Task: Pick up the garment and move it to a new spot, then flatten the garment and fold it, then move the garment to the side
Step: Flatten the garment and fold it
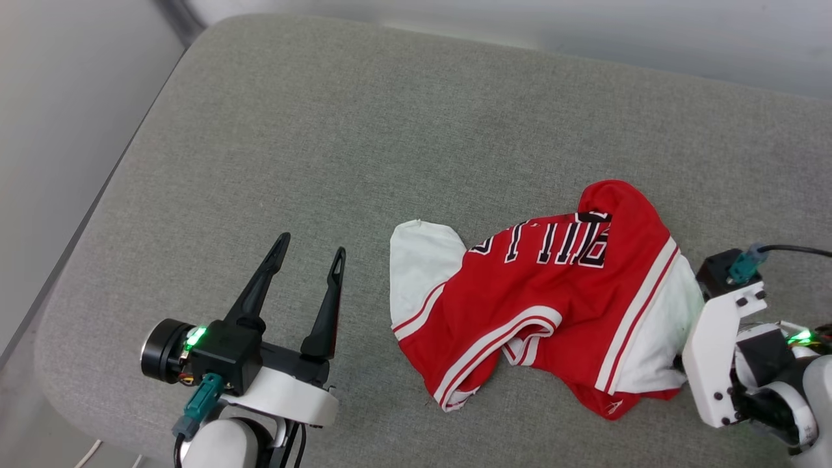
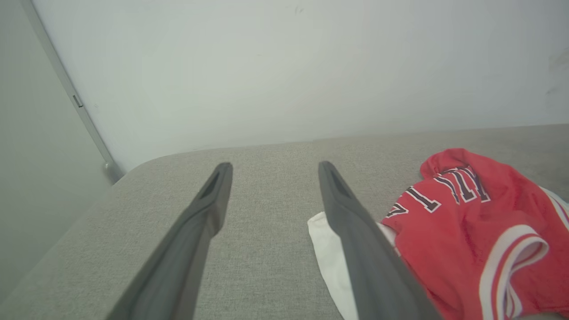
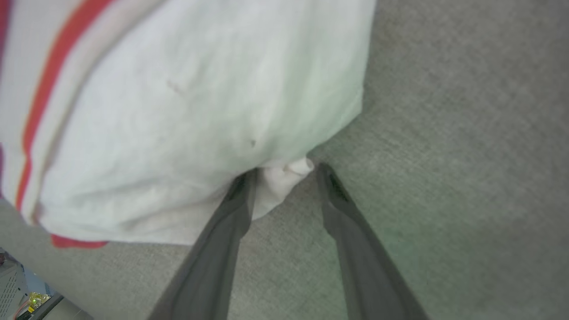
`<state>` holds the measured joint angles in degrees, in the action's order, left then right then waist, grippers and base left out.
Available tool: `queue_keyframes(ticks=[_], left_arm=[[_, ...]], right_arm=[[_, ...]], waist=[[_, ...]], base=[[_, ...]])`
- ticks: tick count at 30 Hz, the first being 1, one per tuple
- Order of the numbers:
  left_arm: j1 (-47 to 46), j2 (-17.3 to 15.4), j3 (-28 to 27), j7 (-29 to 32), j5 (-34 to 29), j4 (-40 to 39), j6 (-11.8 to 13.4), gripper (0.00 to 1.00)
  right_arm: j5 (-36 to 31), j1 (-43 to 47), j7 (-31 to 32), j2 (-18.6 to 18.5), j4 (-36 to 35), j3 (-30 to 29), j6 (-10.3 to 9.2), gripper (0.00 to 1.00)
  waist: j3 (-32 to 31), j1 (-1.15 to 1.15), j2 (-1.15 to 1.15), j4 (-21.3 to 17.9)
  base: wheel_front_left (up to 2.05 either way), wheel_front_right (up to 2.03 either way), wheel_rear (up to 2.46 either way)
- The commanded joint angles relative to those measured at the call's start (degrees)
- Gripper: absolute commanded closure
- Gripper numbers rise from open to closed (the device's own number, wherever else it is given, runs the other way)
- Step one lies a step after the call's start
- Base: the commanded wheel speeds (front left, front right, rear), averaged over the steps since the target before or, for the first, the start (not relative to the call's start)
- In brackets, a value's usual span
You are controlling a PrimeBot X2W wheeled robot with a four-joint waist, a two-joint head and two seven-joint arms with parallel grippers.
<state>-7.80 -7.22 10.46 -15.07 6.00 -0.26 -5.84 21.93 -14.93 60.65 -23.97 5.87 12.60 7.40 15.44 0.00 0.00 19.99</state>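
Note:
The garment (image 1: 552, 305) lies crumpled on the right half of a grey cushion (image 1: 390, 117), red with white sleeves, striped trim and dark lettering facing up. My left gripper (image 1: 311, 246) rests open to its left, apart from the cloth, its fingers bare. In the left wrist view that gripper (image 2: 274, 165) points over the cushion with the garment (image 2: 466, 231) just right of it. My right gripper (image 3: 282, 171) is at the garment's right white sleeve (image 3: 178, 111). A small fold of the sleeve's edge sits between its spread fingertips. In the head view the gripper's own white body hides most of those fingers.
The cushion's rounded left edge (image 1: 97, 214) drops to a pale floor. A white wall (image 2: 284, 66) rises behind the cushion's far edge. Bare grey cushion stretches across the far side and the left half.

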Motion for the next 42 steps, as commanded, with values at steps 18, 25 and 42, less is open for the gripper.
queue_keyframes(ticks=[18,25,42], left_arm=[[2.54,-0.59,-2.43,-0.15,-1.13,0.60,-0.90,0.00],[2.92,-0.50,-3.08,-0.15,-1.11,0.37,-1.01,0.00],[3.58,-0.73,-4.38,-0.15,-0.35,1.53,-1.27,0.00]], right_arm=[[-0.11,8.10,-5.32,-7.73,1.91,-3.69,0.04,1.00],[-2.75,10.38,-7.11,-11.53,0.99,-9.22,0.05,1.00],[-8.38,8.87,-25.49,-2.58,2.28,-18.00,0.06,0.00]], waist=[[-6.10,0.00,0.00,-8.06],[-6.56,0.00,0.00,-9.93],[-8.02,0.00,0.00,-13.38]], base=[[0.00,0.00,0.00],[0.00,0.00,0.00],[0.00,0.00,0.00]])
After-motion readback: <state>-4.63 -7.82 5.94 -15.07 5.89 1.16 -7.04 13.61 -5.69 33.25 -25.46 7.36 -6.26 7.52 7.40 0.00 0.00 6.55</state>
